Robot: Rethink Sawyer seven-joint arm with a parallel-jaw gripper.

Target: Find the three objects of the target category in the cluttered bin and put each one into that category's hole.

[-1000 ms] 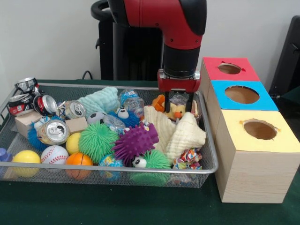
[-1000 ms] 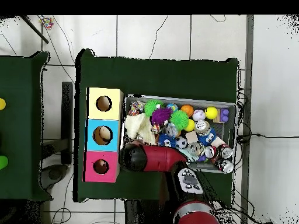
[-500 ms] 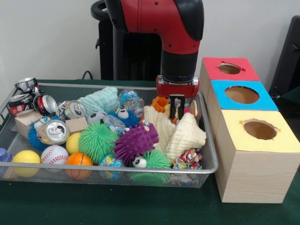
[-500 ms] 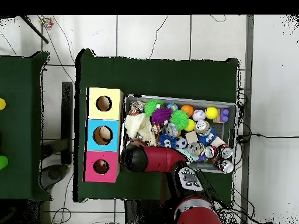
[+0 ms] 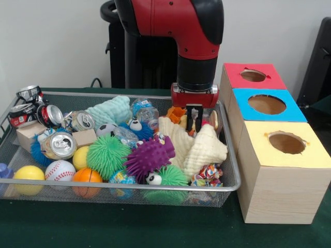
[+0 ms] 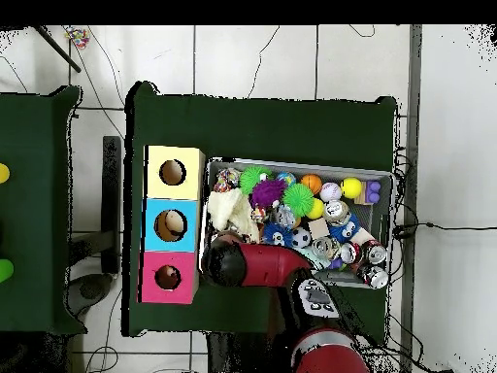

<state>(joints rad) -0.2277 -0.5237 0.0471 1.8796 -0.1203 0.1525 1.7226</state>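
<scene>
Red robot arm with its gripper [image 5: 194, 118] lowered into the far right corner of a wire mesh bin [image 5: 227, 150] full of toys, balls and cans.

The gripper's black fingers are drawn narrow, close together, pressed among soft toys; whether they actually clasp anything cannot be told. A small yellow and orange plush toy [image 5: 178, 113] sits between the gripper's fingers, partly hidden by them. A cream knitted cloth [image 5: 207, 150] lies directly in front of and below the fingers. Beside the bin stand three boxes with round holes on top: red box [image 5: 252, 75] farthest, blue box [image 5: 266, 105] in the middle, yellow box [image 5: 286, 143] nearest. From overhead, the arm [image 6: 254, 264] covers that corner of the bin.
</scene>
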